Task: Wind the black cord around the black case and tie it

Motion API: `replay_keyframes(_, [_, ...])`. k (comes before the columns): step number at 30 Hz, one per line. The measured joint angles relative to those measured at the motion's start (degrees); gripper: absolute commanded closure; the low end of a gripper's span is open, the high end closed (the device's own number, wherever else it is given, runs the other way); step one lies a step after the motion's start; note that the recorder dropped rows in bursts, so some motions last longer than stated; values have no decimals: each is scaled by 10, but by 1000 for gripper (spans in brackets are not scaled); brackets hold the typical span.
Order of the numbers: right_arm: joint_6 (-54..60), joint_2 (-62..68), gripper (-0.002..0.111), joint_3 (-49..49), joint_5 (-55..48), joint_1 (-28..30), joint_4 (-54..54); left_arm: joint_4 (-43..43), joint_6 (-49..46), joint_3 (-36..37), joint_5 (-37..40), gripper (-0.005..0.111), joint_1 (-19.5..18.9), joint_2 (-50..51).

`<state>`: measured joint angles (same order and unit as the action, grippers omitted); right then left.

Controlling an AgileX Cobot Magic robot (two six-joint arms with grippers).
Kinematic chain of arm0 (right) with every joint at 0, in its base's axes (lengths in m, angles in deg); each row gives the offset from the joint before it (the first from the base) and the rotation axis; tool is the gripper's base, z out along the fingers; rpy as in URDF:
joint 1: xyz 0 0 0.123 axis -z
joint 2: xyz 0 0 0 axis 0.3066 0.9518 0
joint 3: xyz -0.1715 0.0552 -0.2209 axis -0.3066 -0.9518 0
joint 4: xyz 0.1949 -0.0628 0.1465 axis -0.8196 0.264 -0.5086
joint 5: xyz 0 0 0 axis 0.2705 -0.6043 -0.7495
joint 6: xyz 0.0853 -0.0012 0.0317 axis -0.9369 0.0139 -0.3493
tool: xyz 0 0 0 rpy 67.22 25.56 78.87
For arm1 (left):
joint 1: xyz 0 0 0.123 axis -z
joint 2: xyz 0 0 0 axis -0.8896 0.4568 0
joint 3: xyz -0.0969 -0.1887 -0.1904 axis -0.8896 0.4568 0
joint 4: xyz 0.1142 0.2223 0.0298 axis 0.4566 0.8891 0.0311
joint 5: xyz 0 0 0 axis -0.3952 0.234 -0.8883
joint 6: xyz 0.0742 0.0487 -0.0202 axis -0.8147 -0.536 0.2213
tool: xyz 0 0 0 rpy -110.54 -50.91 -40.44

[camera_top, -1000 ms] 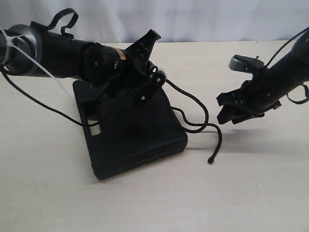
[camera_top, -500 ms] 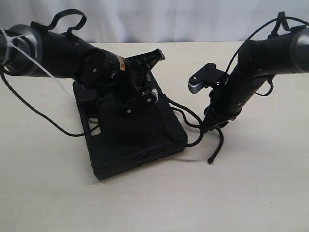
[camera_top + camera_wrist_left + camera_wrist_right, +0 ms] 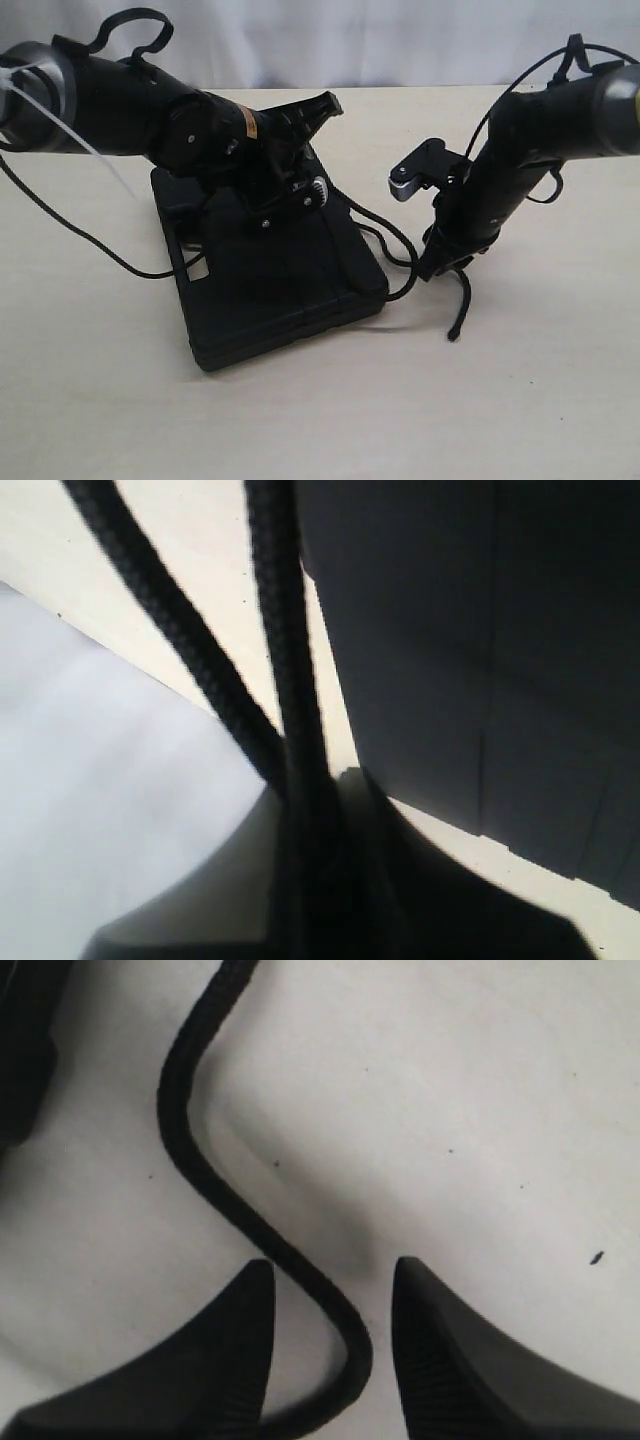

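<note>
My exterior feed shows a pale cream tabletop (image 3: 520, 410), matte and evenly lit, with soft shadows lying on it. A white backdrop (image 3: 420, 40) with faint folds hangs behind its far edge. On the right wrist feed I see tiny dark specks (image 3: 597, 1256) on the surface.

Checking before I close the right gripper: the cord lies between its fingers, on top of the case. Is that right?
Not quite. The cord does lie between the fingers of the right gripper, but it rests on the bare table beside the case, not on top of it. The right wrist view shows this.
</note>
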<state>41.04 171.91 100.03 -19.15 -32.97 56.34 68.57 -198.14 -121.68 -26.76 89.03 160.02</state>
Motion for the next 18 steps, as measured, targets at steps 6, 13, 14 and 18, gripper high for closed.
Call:
replay_keyframes(6, [65,-10,71,0,-49,-2,0,0,0,0,0,107,-23,0])
replay_keyframes(13, [82,-3,71,0,8,-2,1,9,0,0,20,107,-36,0])
replay_keyframes(14, [87,2,71,0,14,-2,1,9,0,0,20,107,-36,0])
replay_keyframes(18, [107,19,72,1,16,-3,1,11,0,0,17,107,-35,0])
